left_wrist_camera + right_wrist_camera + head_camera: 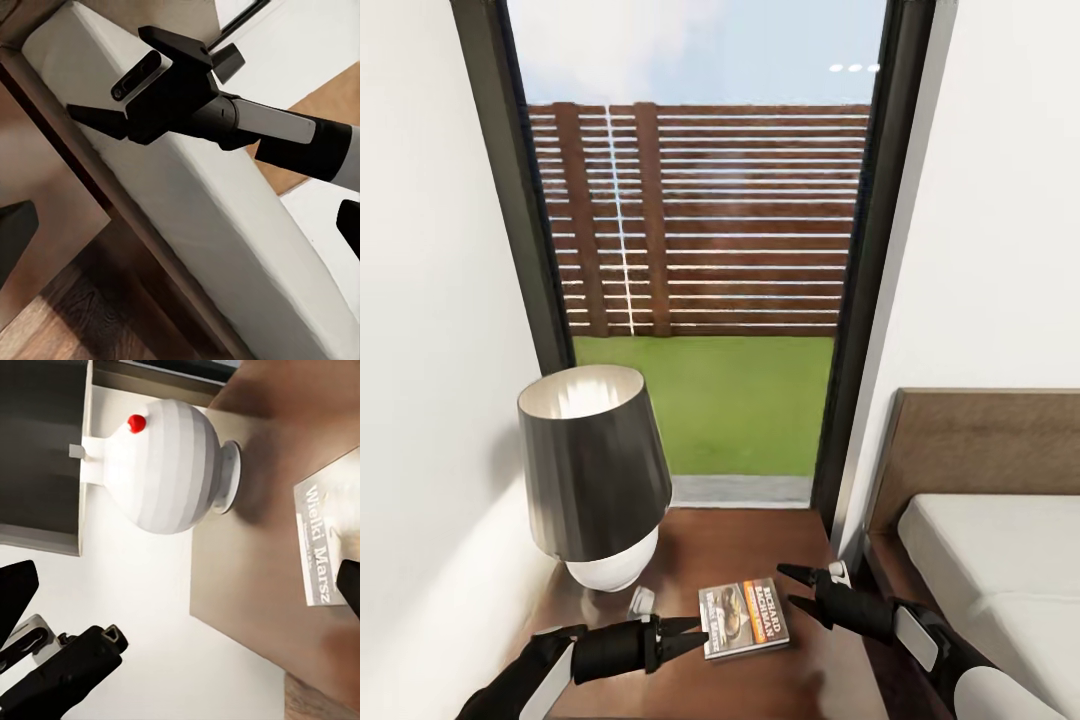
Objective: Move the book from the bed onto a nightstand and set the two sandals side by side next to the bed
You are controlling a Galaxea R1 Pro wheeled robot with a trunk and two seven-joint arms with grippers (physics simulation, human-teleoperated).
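Two claws up front: left claw (695,634) and right claw (793,588), both spread, gripping nothing. One book (743,618) lies flat between them on the nightstand (720,550), one lamp (597,478) beside it. Bed (1000,580) right, window (700,250) behind.

Bright window (700,250) daylight, soft rendered shadows
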